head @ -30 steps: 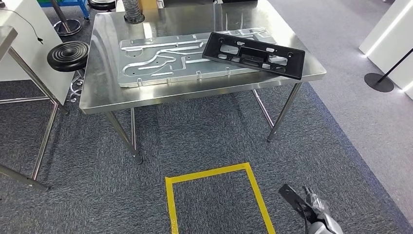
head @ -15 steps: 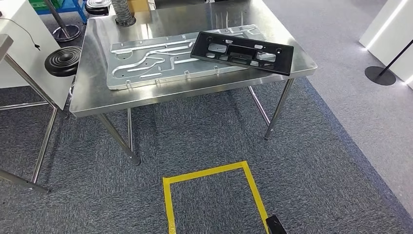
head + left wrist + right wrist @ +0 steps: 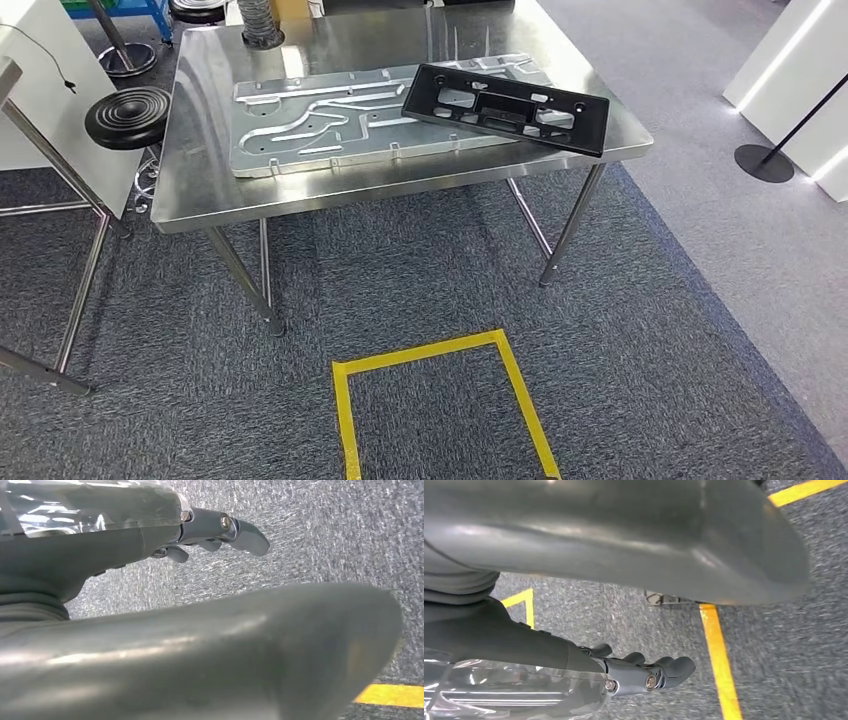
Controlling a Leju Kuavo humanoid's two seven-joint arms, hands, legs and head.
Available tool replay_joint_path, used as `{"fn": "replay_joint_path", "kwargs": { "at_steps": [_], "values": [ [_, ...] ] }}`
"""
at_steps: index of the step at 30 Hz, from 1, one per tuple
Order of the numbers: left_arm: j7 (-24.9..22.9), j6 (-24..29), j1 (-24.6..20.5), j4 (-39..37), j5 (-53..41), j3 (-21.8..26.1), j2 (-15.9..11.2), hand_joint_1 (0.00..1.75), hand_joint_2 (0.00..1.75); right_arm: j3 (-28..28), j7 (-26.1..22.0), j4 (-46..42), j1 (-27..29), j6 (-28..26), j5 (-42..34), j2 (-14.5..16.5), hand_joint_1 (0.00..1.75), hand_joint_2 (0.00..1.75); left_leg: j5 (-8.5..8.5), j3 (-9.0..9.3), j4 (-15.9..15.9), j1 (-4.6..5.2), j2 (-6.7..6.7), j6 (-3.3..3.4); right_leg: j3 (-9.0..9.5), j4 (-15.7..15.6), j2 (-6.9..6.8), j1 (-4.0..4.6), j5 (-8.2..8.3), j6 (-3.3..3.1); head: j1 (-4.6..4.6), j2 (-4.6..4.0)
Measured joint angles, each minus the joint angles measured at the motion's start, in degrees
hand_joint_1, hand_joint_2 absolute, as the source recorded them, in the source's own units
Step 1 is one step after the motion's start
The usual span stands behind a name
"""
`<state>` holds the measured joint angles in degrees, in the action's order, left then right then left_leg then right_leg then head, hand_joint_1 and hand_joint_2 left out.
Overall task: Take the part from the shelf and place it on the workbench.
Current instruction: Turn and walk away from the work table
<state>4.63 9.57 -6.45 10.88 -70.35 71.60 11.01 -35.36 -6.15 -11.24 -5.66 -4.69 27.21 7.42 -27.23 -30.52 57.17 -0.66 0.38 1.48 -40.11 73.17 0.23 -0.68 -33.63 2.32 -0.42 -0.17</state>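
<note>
Head view: the black part (image 3: 505, 108) is lying on the steel desk (image 3: 200, 190) at 12 o'clock, overlapping a metal plate (image 3: 330, 120). Left wrist view: the left hand (image 3: 220, 530) is hanging with fingers loosely extended, holding nothing. Right wrist view: the right hand (image 3: 649, 672) is hanging likewise, empty, above yellow floor tape (image 3: 721, 665).

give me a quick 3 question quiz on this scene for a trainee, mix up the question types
1. True or false: the black part lies on the steel workbench.
2. Multiple choice: what does the black part partly rest on? A) a cardboard box B) a flat silver metal plate C) the black stool
3. Fill in: the tape square on the carpet is ____ in colour.

Key:
1. True.
2. B; one end overlaps the plate.
3. Yellow.

Both hands, left hand and right hand, hang over the carpet holding nothing.
</note>
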Motion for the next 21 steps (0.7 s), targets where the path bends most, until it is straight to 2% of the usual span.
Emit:
{"fn": "replay_joint_path", "kwargs": {
  "at_steps": [1,2,4,6,8,10,11,12,14,15,16,17,18,19,21],
  "values": [
    [-0.01,0.00,0.03,0.00,0.00,0.00,-0.02,0.00,0.00,-0.35,-0.04,0.03,0.23,0.00,-0.12,0.01,0.00,0.00,0.01,-0.03,0.01,0.03,0.02,0.01,-0.51,1.42,-0.01,-0.04,-0.11,0.04,0.00,0.00],
    [-0.03,0.00,0.05,0.00,-0.01,0.00,-0.04,0.00,0.00,-0.66,-0.08,0.05,0.42,0.00,-0.23,0.02,0.00,0.00,0.00,0.00,0.02,0.05,0.02,0.00,0.11,0.52,-0.02,-0.05,0.88,-0.03,0.00,0.00],
    [-0.11,0.00,0.02,0.00,-0.04,0.00,-0.05,0.00,0.00,-1.16,-0.09,0.08,0.59,-0.02,-0.36,0.01,0.00,0.00,-0.05,0.17,0.02,0.08,0.00,-0.08,4.08,-6.94,-0.04,0.04,4.69,-0.56,0.00,0.00],
    [-0.16,-0.01,-0.03,0.00,-0.11,-0.01,-0.04,0.00,0.00,-1.62,-0.09,0.09,0.57,-0.14,-0.36,0.00,0.00,0.00,-0.15,0.15,0.12,0.27,0.01,-0.45,7.49,-13.81,-0.11,0.40,6.84,-1.28,0.00,0.00],
    [-0.16,-0.09,-0.07,0.00,-0.37,-0.08,-0.03,0.00,0.00,-1.96,-0.05,0.09,0.64,-0.49,-0.24,-0.01,0.00,0.00,-0.16,0.01,0.16,0.34,0.04,-1.08,8.14,-15.51,-0.13,0.78,6.82,-1.83,0.00,0.00],
    [-0.12,-0.19,-0.07,0.00,-0.59,-0.19,-0.03,0.00,0.00,-2.14,0.08,0.10,0.83,-1.05,0.18,0.01,0.00,0.00,-0.41,-0.05,0.35,0.27,0.01,-1.74,8.26,-15.97,-0.25,0.64,7.09,-2.45,0.00,0.00],
    [-0.06,-0.20,-0.08,0.00,-0.62,-0.24,-0.03,0.00,0.00,-2.16,0.16,0.11,0.91,-1.30,0.44,0.02,0.00,0.00,-1.13,-0.40,1.23,0.23,-0.02,-2.03,8.41,-16.32,-0.40,0.51,7.26,-2.79,-0.01,0.00],
    [0.03,-0.21,-0.08,0.00,-0.66,-0.31,-0.03,0.00,0.00,-2.16,0.28,0.11,0.95,-1.46,0.66,0.03,0.00,0.00,-2.44,-1.24,3.20,0.18,-0.08,-2.26,8.55,-16.66,-0.61,0.37,7.41,-3.13,-0.01,0.00],
    [0.23,-0.25,-0.04,0.00,-0.74,-0.46,-0.04,0.00,0.00,-2.16,0.55,0.13,0.99,-1.52,0.97,0.04,0.00,0.00,-6.09,-4.46,10.22,0.01,-0.13,-2.60,8.61,-16.79,-1.11,0.40,7.44,-3.48,-0.01,0.00],
    [0.30,-0.28,0.02,0.00,-0.77,-0.54,-0.04,0.00,0.00,-2.16,0.65,0.13,1.01,-1.49,1.09,0.04,0.00,0.00,-7.41,-6.13,13.76,-0.06,-0.14,-2.76,8.60,-16.75,-1.41,0.44,7.41,-3.55,-0.01,0.00],
    [0.35,-0.30,0.10,0.00,-0.77,-0.57,-0.04,0.00,0.00,-2.16,0.71,0.14,1.03,-1.46,1.19,0.04,0.00,0.00,-7.73,-7.17,15.85,-0.13,-0.13,-2.91,8.60,-16.68,-1.72,0.45,7.37,-3.55,-0.01,0.00],
    [0.39,-0.32,0.16,0.00,-0.77,-0.58,-0.04,0.00,0.00,-2.16,0.74,0.14,1.04,-1.44,1.26,0.06,0.00,0.00,-6.94,-7.23,15.83,-0.22,-0.07,-3.06,8.60,-16.57,-2.05,0.41,7.29,-3.48,-0.01,0.00],
    [0.44,-0.33,0.18,0.00,-0.77,-0.58,-0.06,0.00,0.00,-2.16,0.75,0.14,1.04,-1.43,1.33,0.08,0.00,0.00,-5.20,-6.21,13.61,-0.34,0.15,-3.19,8.61,-16.39,-2.41,0.36,7.15,-3.34,-0.01,0.00],
    [0.51,-0.34,0.14,0.00,-0.76,-0.59,-0.08,0.00,0.00,-2.16,0.77,0.14,1.04,-1.43,1.40,0.09,0.00,0.00,-3.11,-4.43,9.82,-0.47,0.80,-3.29,8.61,-16.08,-2.81,0.29,6.94,-3.11,0.00,0.00],
    [0.69,-0.38,-0.10,0.00,-0.73,-0.62,-0.10,0.00,0.00,-2.16,0.77,0.14,1.04,-1.43,1.54,0.09,0.00,0.00,-0.79,-1.51,3.37,-0.35,2.54,-2.96,8.50,-15.24,-3.59,0.48,6.36,-2.39,-0.01,0.00]
  ]
}}
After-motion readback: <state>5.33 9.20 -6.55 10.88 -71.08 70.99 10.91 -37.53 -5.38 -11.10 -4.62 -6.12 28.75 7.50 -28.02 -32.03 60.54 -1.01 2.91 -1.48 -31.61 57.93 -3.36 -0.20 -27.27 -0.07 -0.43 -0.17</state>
